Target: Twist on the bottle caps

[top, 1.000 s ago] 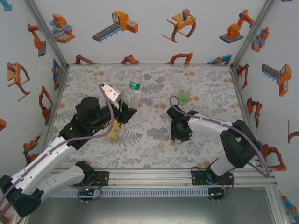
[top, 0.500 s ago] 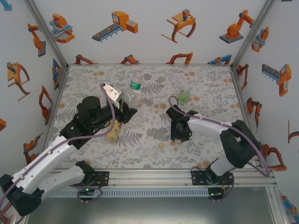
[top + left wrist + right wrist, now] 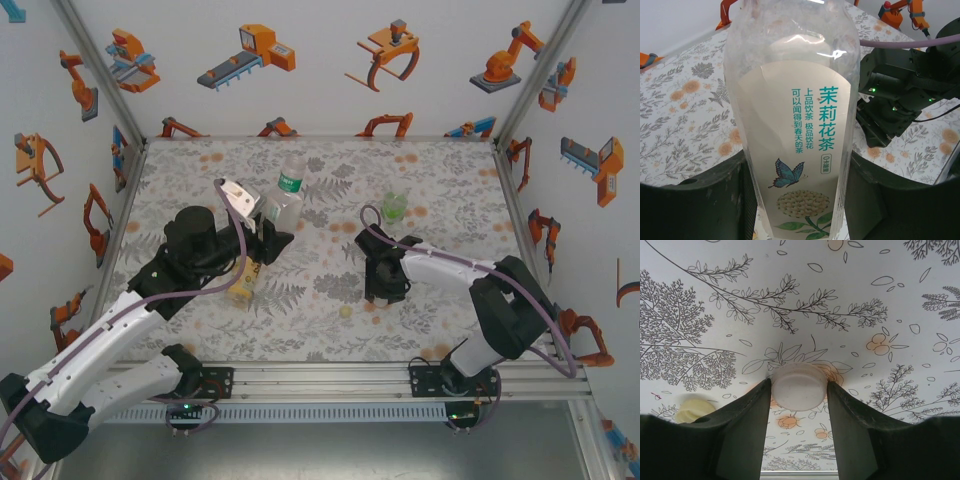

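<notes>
My left gripper (image 3: 270, 228) is shut on the clear bottle (image 3: 286, 196) with the white-green label and holds it upright above the table; its neck is uncapped. In the left wrist view the clear bottle (image 3: 795, 120) sits between both dark fingers (image 3: 695, 210). My right gripper (image 3: 385, 288) points down at the table, and its jaws are part open around the white cap (image 3: 800, 390), which rests on the floral table. The pale yellow cap (image 3: 692, 410) (image 3: 346, 311) lies just left of it. The yellow-orange juice bottle (image 3: 243, 278) lies under my left arm. The short green bottle (image 3: 396, 205) stands behind my right gripper. The green cap is out of view.
The table is a floral printed mat (image 3: 450, 190) with orange dots, walled by white panels at the left, back and right. The right arm's wrist (image 3: 900, 95) sits close to the right of the held bottle. An aluminium rail (image 3: 320, 375) runs along the near edge.
</notes>
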You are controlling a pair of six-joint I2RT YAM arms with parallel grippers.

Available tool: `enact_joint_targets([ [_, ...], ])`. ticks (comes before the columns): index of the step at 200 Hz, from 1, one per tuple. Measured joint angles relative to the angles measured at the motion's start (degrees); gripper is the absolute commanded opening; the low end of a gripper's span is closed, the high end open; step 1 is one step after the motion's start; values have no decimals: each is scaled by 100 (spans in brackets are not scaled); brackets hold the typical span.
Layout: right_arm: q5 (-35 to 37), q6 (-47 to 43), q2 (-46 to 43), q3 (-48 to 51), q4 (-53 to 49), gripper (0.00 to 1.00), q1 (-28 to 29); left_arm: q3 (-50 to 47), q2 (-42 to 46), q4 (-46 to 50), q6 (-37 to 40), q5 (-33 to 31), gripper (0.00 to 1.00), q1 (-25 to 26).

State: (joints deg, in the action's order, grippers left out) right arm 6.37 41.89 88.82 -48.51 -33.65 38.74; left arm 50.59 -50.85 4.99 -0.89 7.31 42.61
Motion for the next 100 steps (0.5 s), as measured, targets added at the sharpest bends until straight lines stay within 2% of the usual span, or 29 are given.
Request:
enact_joint_targets([
  [100, 35, -105, 4, -11, 11, 49, 4, 24, -103, 0, 0, 22, 0, -2],
])
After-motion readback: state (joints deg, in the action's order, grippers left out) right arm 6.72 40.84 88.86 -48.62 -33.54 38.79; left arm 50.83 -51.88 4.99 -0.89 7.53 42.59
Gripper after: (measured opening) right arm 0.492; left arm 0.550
